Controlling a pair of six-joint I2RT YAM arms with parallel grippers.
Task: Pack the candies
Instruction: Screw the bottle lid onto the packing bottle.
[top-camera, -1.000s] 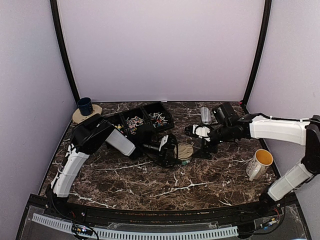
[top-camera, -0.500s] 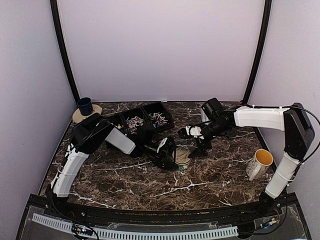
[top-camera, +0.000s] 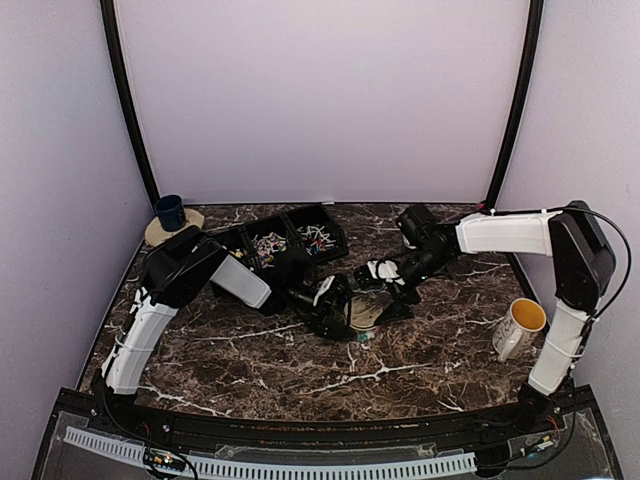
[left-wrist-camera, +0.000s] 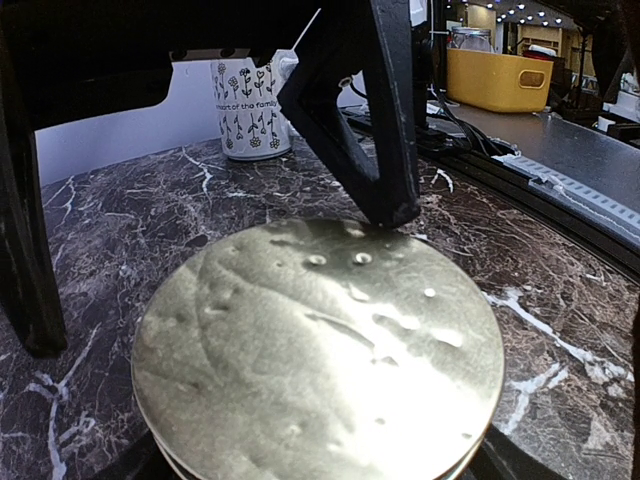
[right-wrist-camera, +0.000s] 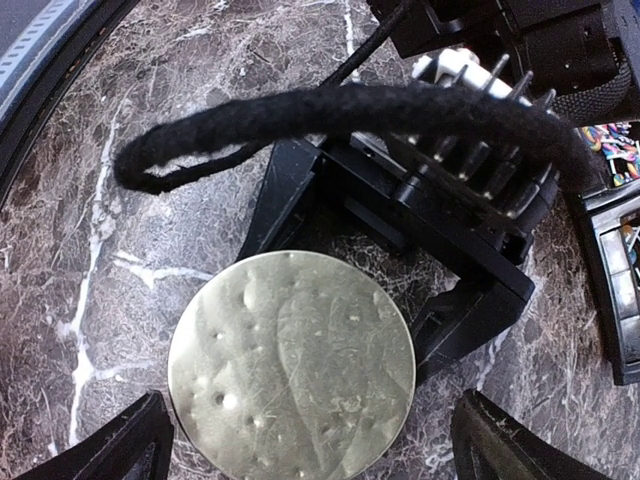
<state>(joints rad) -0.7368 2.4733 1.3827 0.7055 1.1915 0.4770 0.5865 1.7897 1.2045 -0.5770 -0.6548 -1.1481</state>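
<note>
At the upper left of the overhead view a blue cup (top-camera: 169, 211) sits on its coaster, out of play. Just right of it the candies (top-camera: 268, 242) lie in the compartments of the black tray (top-camera: 338, 228). Neither arm holds any.

At centre frame your left tool (top-camera: 343, 310) is closed on the round metal tin (top-camera: 368, 311) on the worktop (top-camera: 300, 375). Your right tool (top-camera: 392, 280) hangs over the tin from the right, wide and holding nothing. A white mug (top-camera: 520, 327) stands well apart at the right.

My read is that you are opening the tin before any candy goes in. The next move calls for one tool to steady the body while the other closes on the lid's rim and lifts it straight.

The left wrist view shows what the overhead hides: a stacked edge low on the tin, which suggests the lid is on. One of the right tool's finger tips meets the far rim while the other stands clear. The right wrist view alone shows the right tool's fingers at the bottom corners, either side of the tin, and a sliver of candy at the right edge.
</note>
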